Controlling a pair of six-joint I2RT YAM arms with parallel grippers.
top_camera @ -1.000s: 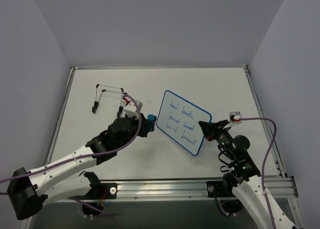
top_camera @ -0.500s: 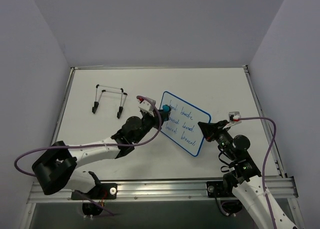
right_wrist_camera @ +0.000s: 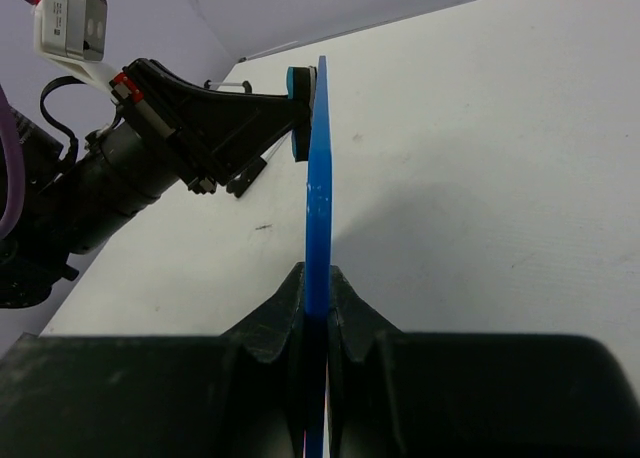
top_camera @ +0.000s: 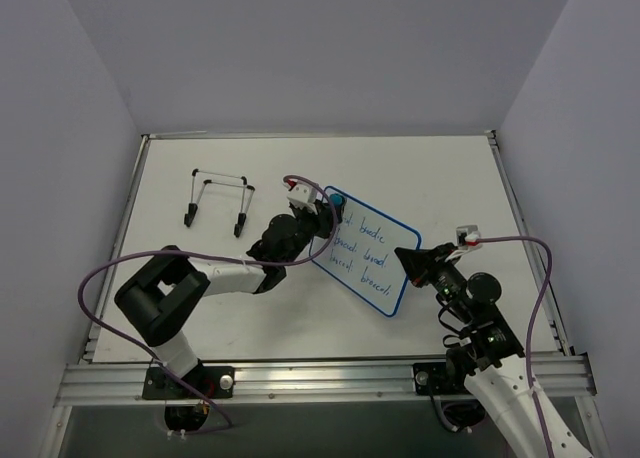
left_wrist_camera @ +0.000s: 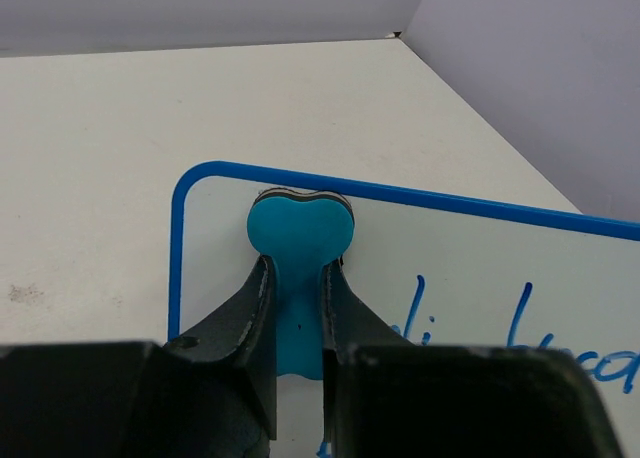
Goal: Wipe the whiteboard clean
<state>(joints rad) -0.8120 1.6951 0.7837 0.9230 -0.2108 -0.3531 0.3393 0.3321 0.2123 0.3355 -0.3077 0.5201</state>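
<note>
We see a black wire stand [top_camera: 215, 200] on the white bench [top_camera: 430, 168], well off to the left of our left gripper [top_camera: 325, 210], and it is not in the way. Our left gripper is squeezed tight on a little blue eraser [left_wrist_camera: 300, 228]. The fat end of the eraser touches the whiteboard [top_camera: 370, 253] at the corner just in front of this gripper, next to the blue writing. Our right gripper [top_camera: 412, 258] is pinched tight on the far end of the whiteboard and holds it by its thin blue edge.
</note>
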